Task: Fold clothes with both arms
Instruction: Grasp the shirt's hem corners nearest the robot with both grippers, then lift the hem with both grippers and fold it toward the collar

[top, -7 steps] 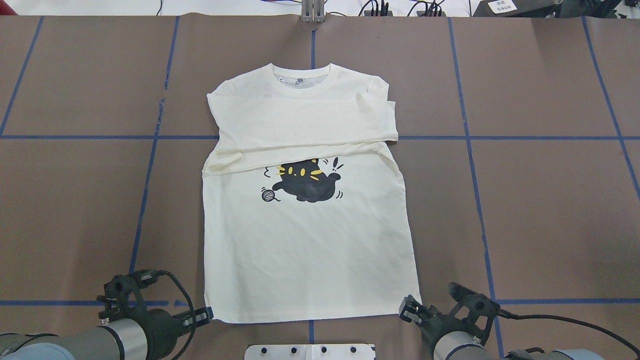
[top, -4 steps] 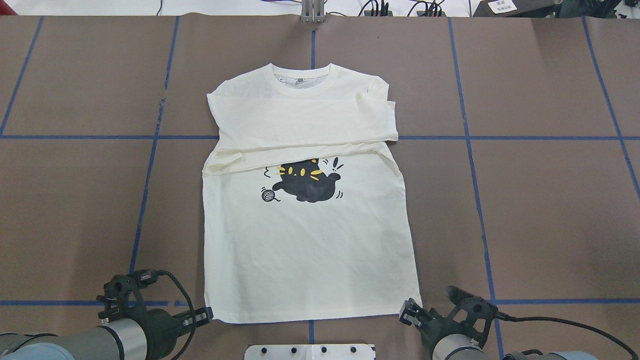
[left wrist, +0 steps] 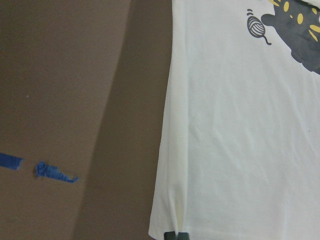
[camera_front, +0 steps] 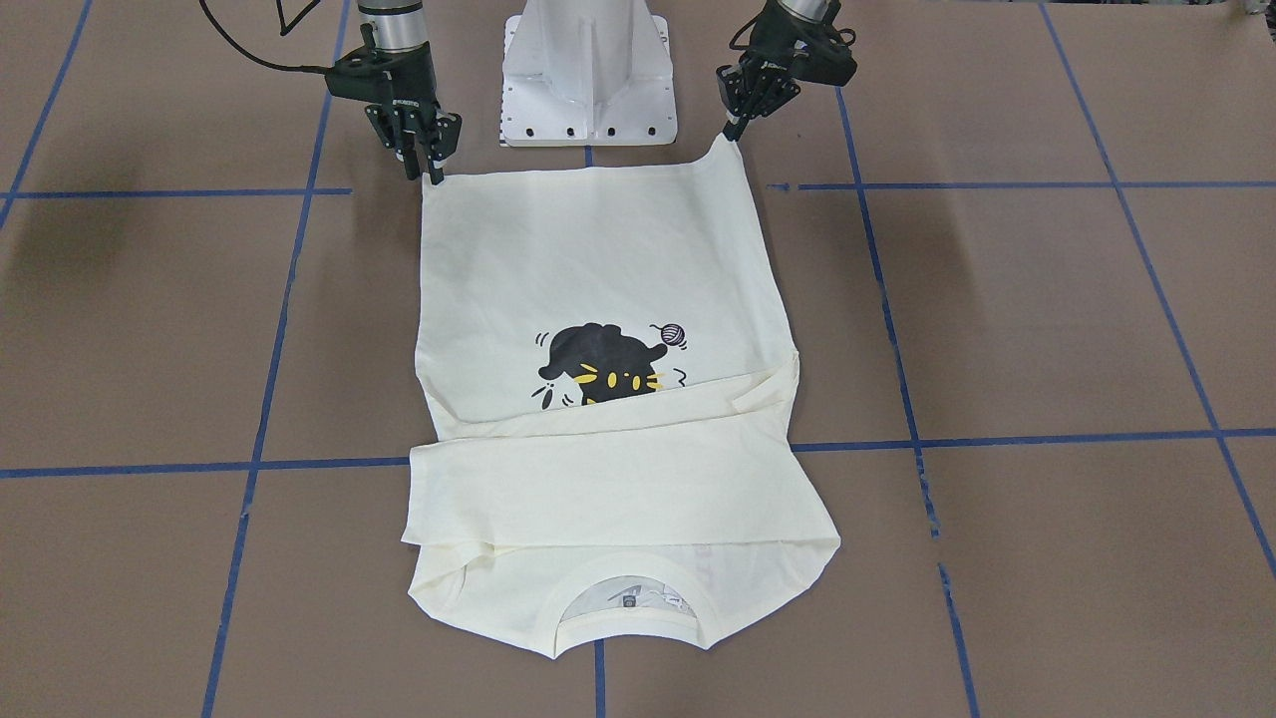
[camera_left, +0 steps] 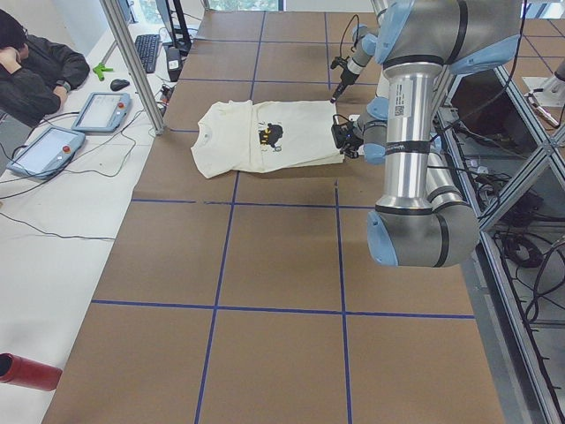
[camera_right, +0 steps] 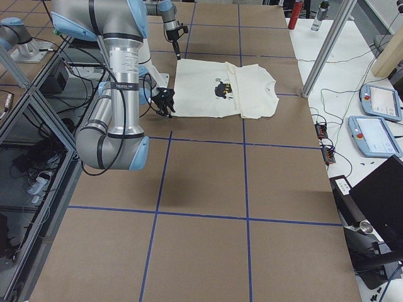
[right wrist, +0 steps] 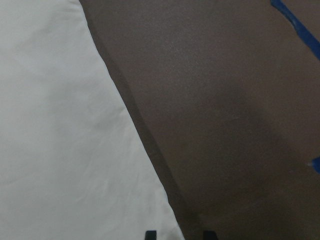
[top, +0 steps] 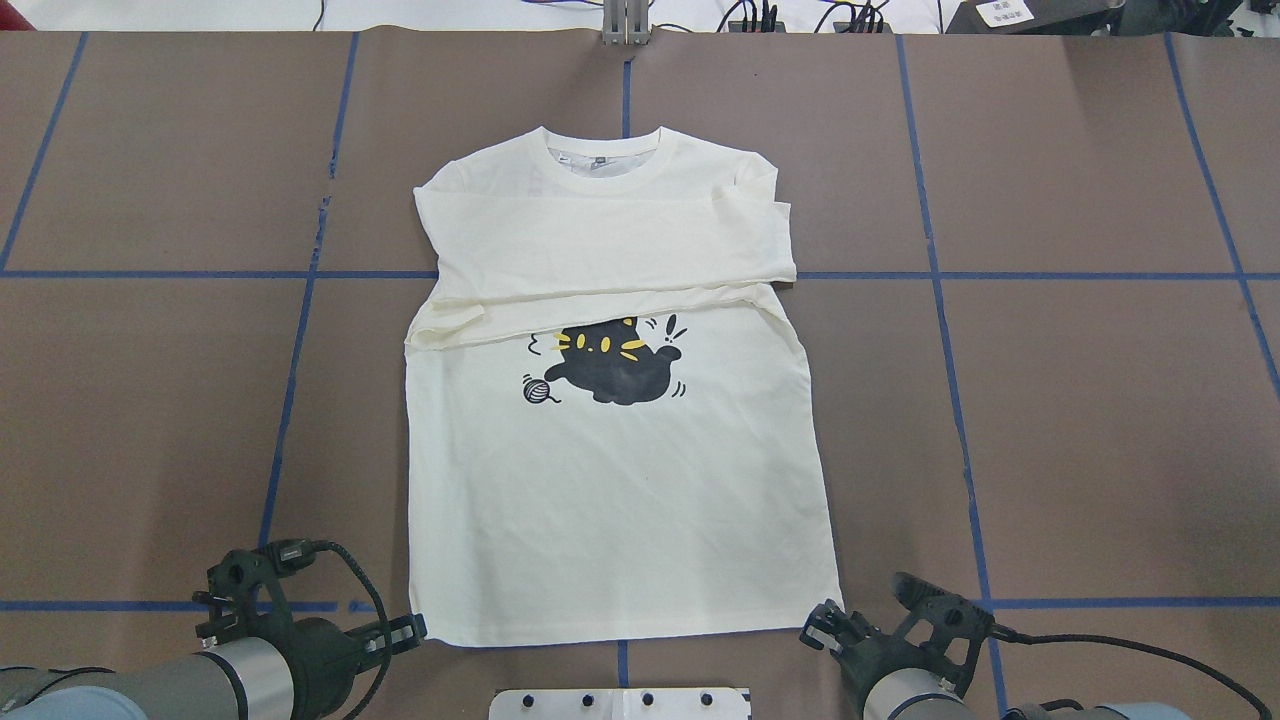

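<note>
Pinched in the left gripper [camera_front: 735, 127]: one hem corner of the shirt [top: 620, 500], drawn up into a small peak off the table [top: 1100, 420], with fingertips [left wrist: 172, 236] pressed together on the cloth. Straddled by the right gripper [camera_front: 429, 170]: the other hem corner, with fingers [right wrist: 150, 234] spread and the cloth edge running between them, unclamped.

Rest of the shirt flat and front up in the middle of the table, hem toward the robot, collar [top: 603, 160] at the far end. Both sleeves [top: 600, 250] folded across the chest, covering the top of the cat print [top: 615, 365].

Left arm [top: 200, 685] low and reaching in from the side, gripper slanted down at its corner. Right arm [top: 920, 700] likewise low, gripper pointing about as steeply down at its corner.

White pedestal [camera_front: 588, 70] between the two arms, just behind the hem. Blue tape lines [top: 1100, 275] across the brown table, some passing under the shirt. Past the far edge, in the left side view, a seated person [camera_left: 31, 66] beside two tablets [camera_left: 99, 110], well apart from the shirt.
</note>
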Action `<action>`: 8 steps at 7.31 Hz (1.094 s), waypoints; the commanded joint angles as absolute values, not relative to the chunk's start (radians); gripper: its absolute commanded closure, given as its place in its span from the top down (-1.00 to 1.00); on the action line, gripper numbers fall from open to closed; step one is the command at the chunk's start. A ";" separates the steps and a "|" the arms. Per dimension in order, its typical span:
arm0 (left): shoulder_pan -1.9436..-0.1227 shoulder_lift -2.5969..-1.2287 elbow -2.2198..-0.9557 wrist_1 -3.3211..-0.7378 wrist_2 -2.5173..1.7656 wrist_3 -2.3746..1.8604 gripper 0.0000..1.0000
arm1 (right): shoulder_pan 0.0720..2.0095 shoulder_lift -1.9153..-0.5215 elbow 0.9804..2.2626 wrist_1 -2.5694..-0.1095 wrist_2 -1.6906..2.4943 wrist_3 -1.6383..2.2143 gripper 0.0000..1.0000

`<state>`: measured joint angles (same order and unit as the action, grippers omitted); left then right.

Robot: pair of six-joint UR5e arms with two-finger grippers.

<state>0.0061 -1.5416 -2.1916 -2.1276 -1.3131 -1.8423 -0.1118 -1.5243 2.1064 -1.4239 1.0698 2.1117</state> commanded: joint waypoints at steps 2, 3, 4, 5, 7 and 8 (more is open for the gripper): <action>0.006 -1.542 -2.192 -2.128 -1.312 -1.844 -1.00 | -0.109 -1.519 2.117 -1.424 1.068 2.112 -1.00; 0.006 -1.540 -2.191 -2.128 -1.312 -1.844 -1.00 | -0.098 -1.517 2.140 -1.425 1.072 2.103 -1.00; 0.009 -1.539 -2.180 -2.126 -1.313 -1.844 -1.00 | -0.075 -1.538 2.220 -1.446 1.077 2.089 -1.00; 0.008 -1.536 -2.221 -2.115 -1.325 -1.845 -1.00 | -0.072 -1.540 2.335 -1.570 1.124 2.080 -1.00; 0.009 -1.542 -2.499 -1.810 -1.478 -1.850 -1.00 | -0.106 -1.531 2.547 -1.756 1.163 2.080 -1.00; 0.018 -1.545 -2.625 -1.676 -1.521 -1.856 -1.00 | -0.132 -1.529 2.642 -1.811 1.163 2.080 -1.00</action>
<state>0.0115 -1.5416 -2.4660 -1.8449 -1.4578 -1.8503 -0.1027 -1.5322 2.5221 -1.7257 1.1559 2.0807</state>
